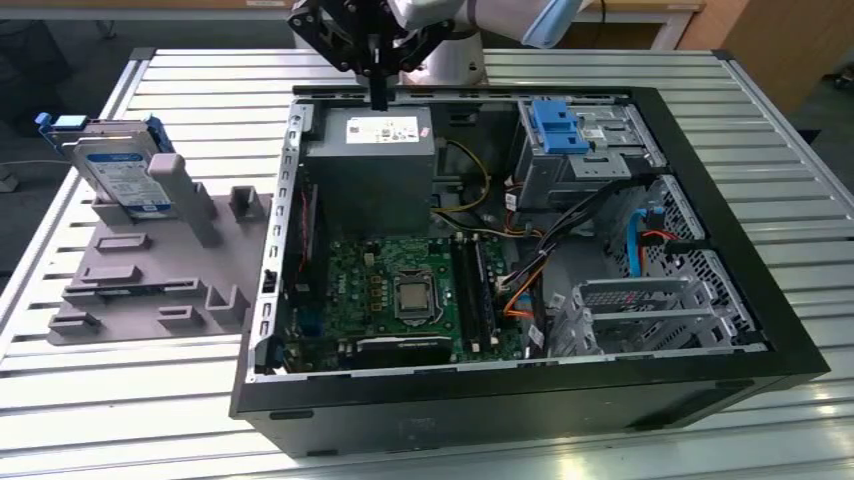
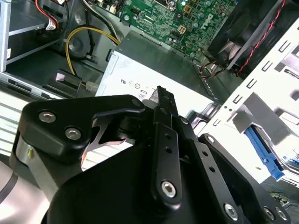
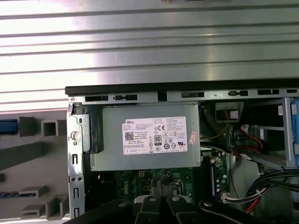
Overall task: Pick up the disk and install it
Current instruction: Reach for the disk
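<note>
**Tool over the power supply, disk on its fixture**

Your tool point(image 1: 380, 92) hangs above the far rim of the open computer case point(image 1: 534, 395), directly over the grey power supply point(image 1: 367, 165). Its fingers are drawn narrow, tips close together, with nothing between them; you can see this in both wrist views, where the tips point(image 3: 162, 180) point down at the labelled face of the power supply point(image 3: 145, 135). In the second wrist view, the tool point(image 2: 161, 95) sits above that same box point(image 2: 140, 77), not touching it.

The disk point(image 1: 118, 172) is well apart from the tool, towards the exterior view's left. It stands tilted in its blue carrier frame, leaning on a post of the grey fixture block point(image 1: 147, 285), which lies on the slatted metal counter point(image 1: 134, 400) just beside the case.

Inside the case you have the green motherboard point(image 1: 400, 290) below the power supply, a blue bracket point(image 1: 558, 125) in the far corner at the exterior view's right, and a metal drive cage point(image 1: 654, 310) nearer the camera.
</note>
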Controlling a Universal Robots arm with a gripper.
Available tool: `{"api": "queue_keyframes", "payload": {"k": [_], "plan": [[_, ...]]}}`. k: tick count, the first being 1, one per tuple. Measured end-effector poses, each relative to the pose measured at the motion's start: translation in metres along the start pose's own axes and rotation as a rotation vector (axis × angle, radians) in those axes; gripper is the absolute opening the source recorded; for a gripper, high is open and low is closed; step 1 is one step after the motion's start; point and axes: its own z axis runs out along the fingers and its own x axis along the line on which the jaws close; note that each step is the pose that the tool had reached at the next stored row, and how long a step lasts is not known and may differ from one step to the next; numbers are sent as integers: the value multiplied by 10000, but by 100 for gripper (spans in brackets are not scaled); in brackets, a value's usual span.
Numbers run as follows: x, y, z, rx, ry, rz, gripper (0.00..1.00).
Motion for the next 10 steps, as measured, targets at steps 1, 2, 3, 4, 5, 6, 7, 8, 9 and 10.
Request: {"api": "queue_keyframes", "payload": {"k": [1,2,3,4,5,6,7,8,9,10], "plan": [[5,-1,0,-1,0,0,11],[13,-1,0,-2,-1,-1,11],[21,-2,0,-2,-1,-1,11],[32,-3,-1,0,0,-1,11],[43,-4,-1,0,0,-1,11],[53,-4,0,-1,-1,-2,11],[61,-5,1,-3,-1,-2,11],[70,-6,1,-1,0,-2,11],[81,-7,1,0,0,-2,11],[90,-7,1,-2,0,-2,11]]}}
